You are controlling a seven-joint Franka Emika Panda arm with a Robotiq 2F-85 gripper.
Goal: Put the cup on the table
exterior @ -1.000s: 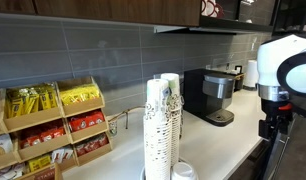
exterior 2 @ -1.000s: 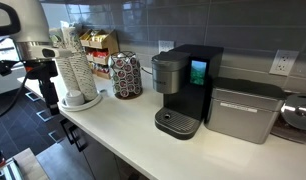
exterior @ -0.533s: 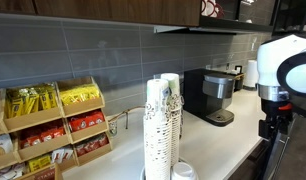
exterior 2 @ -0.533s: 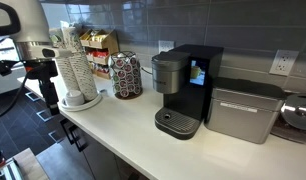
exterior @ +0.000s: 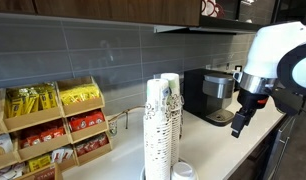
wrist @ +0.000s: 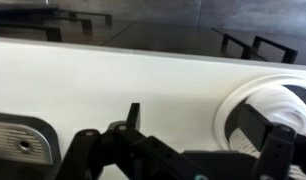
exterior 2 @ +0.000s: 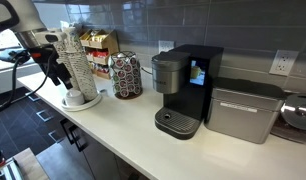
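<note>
The table [exterior 2: 128,128] is a long pale counter with a straight front edge. It is backed by grey wall tile [exterior: 93,50] under dark cabinets [exterior: 83,8]. Near the front edge at one end, tall cup stacks [exterior 2: 77,68] stand on a round white tray [exterior 2: 85,101]. Behind them, toward the back edge, are a wooden snack rack [exterior 2: 98,45] and a patterned pod holder [exterior 2: 125,75]. Farther along sit a black coffee machine [exterior 2: 183,90] and a metal box [exterior 2: 243,110].

Only the wrist view shows the tabletop close up, with a white round piece [wrist: 268,110] to one side and a metal plate [wrist: 21,145] at the opposite lower corner. The yellow and red packets [exterior: 53,112] in the rack show clearly in an exterior view.

The arm [exterior: 278,55] reaches in over the front edge and bends downward. Its fingers [exterior: 237,126] hang tilted above the table, beside the stacks. They are spread. The single cup cannot be told apart from the stacked ones.
</note>
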